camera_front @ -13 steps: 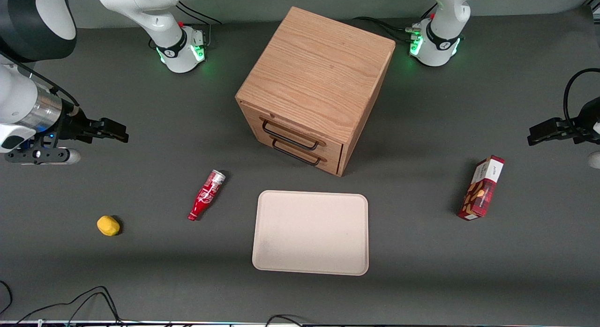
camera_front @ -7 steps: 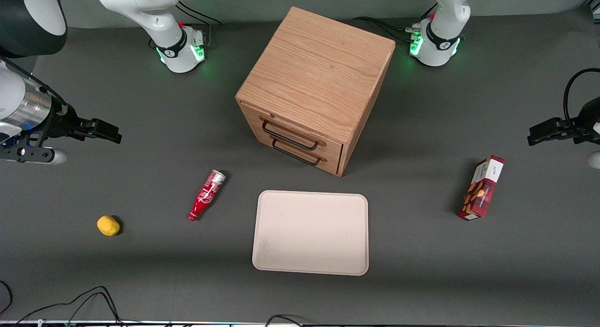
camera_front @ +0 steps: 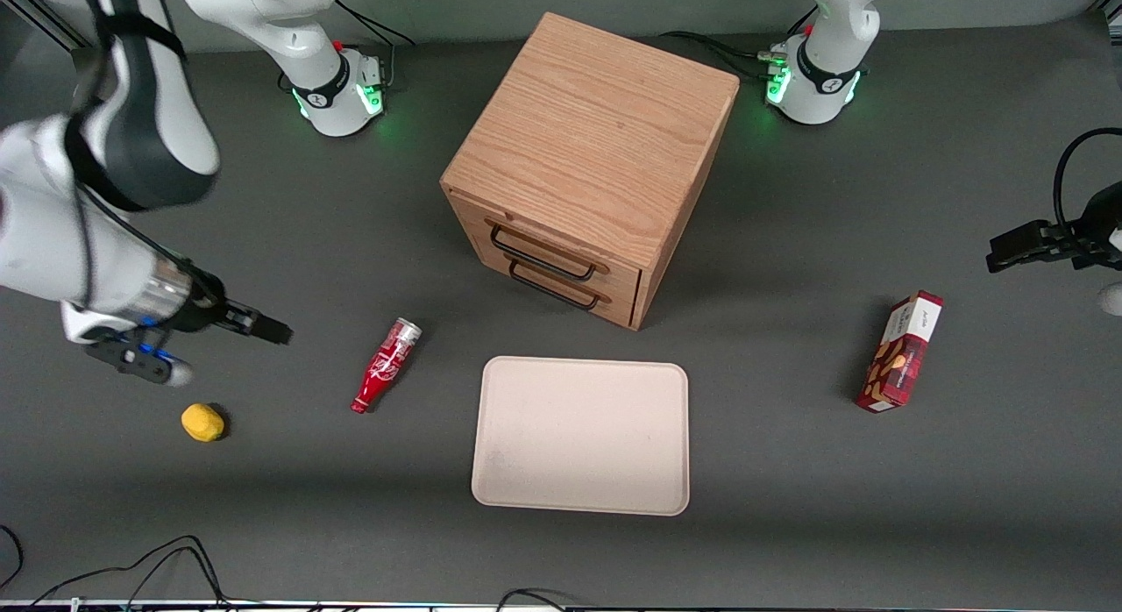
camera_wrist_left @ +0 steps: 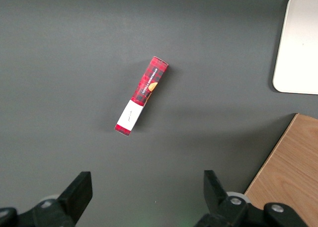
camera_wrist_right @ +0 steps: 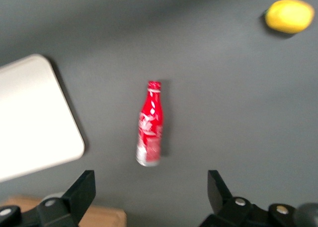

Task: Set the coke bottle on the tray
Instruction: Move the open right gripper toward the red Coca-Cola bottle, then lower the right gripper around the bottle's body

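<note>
The coke bottle [camera_front: 387,366] lay on its side on the dark table [camera_front: 789,472], beside the tray [camera_front: 581,435] but apart from it, toward the working arm's end. Its silvery wide end pointed away from the front camera and its narrow red neck pointed toward it. The tray sat flat in front of the wooden drawer cabinet [camera_front: 589,160], nearer the front camera than the cabinet, with nothing on it.

The gripper [camera_front: 267,330] hung above the table, short of the bottle and touching nothing. From the front its fingers read as one dark tip. The right wrist view showed what that angle hid: the jaws were spread wide and released, with the bottle [camera_wrist_right: 150,124] lying between the two fingers [camera_wrist_right: 82,192] in line of sight, a corner of the tray [camera_wrist_right: 35,117] and the lemon [camera_wrist_right: 289,16].

The lemon [camera_front: 202,422] rested nearer the front camera than the gripper. Only the front and left wrist views caught the red snack box [camera_front: 900,352] toward the parked arm's end [camera_wrist_left: 141,95].
</note>
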You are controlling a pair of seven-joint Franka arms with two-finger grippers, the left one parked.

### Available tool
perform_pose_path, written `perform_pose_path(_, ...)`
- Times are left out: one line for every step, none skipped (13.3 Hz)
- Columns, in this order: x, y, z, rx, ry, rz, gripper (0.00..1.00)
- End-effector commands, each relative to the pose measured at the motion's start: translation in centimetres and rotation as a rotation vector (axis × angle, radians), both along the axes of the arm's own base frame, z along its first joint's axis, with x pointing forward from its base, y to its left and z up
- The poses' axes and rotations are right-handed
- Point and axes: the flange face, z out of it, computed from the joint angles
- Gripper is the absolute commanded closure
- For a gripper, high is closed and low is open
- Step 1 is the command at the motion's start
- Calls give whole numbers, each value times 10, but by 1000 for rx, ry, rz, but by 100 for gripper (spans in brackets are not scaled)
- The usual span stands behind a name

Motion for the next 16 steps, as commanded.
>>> perform_pose_path(10,33,-57,13,-28,-136,0)
perform_pose_path(16,40,-76,-13,-51,-153,0)
perform_pose_path(20,50,-101,-27,-58,-199,0)
perform_pose_path(20,60,-125,-45,-57,-217,0)
perform_pose_path(19,61,-140,-46,-68,-239,0)
perform_pose_path(13,61,-155,-39,-83,-256,0)
perform_pose_path(4,61,-172,-29,-102,-269,0)
perform_pose_path(-3,61,-185,-18,-127,-275,0)
perform_pose_path(-7,60,-194,-11,-138,-277,0)
perform_pose_path(-9,60,-206,-10,-132,-288,0)
perform_pose_path(-9,60,-215,-10,-131,-301,0)
perform_pose_path(-12,61,-224,-14,-136,-304,0)
perform_pose_path(-16,61,-230,-20,-136,-310,0)
perform_pose_path(-18,61,-235,-23,-131,-314,0)
perform_pose_path(-21,64,-242,-27,-120,-309,0)
perform_pose_path(-25,69,-247,-27,-117,-304,0)
